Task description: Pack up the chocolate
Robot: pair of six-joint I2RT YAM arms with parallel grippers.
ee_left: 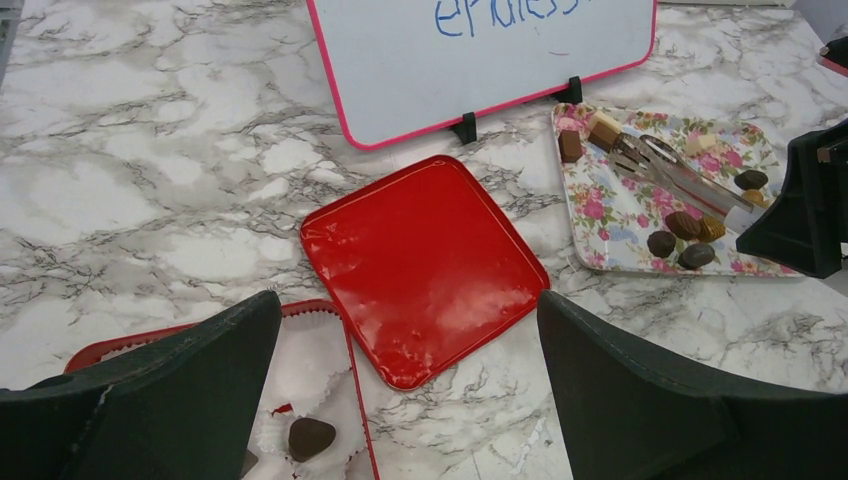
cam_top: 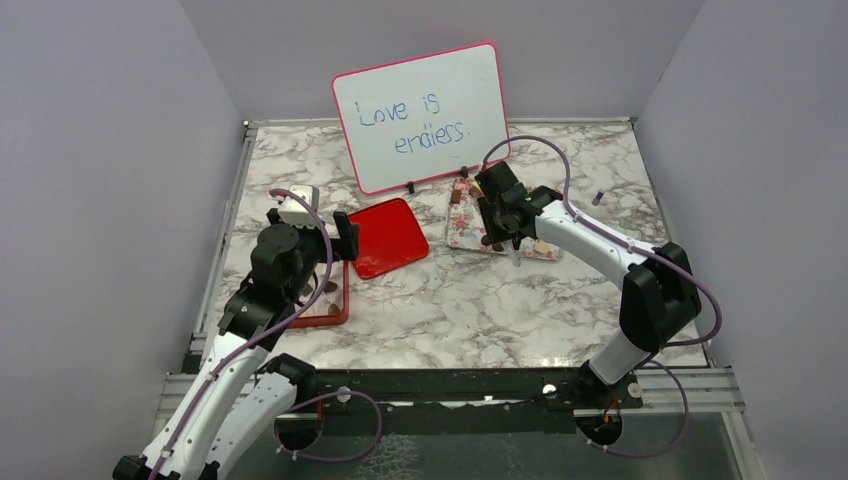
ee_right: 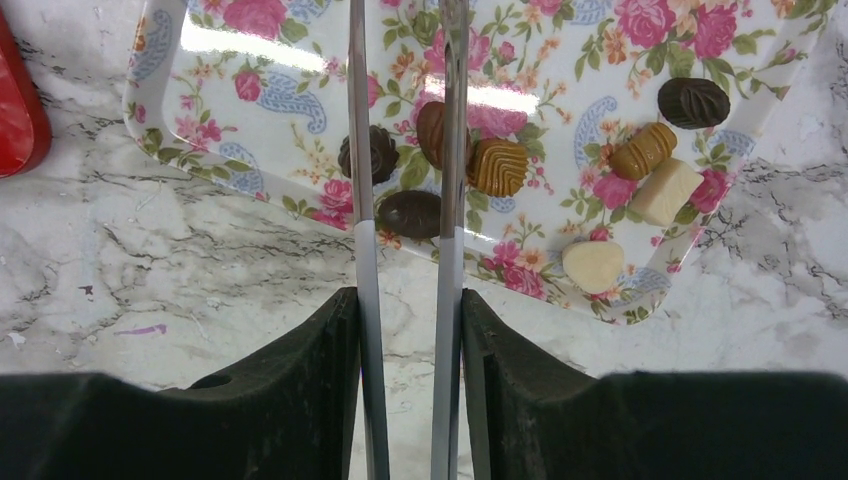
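Chocolate on the flowered tray, right of the red lid
Left wrist: left gripper spread wide, pieces in the red box; right wrist: right gripper clamps metal tongs over the pieces

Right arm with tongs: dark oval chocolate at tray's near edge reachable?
Probably yes. Right gripper holds tongs over the flowered tray; the dark oval chocolate lies between their open blades, nothing covering it.
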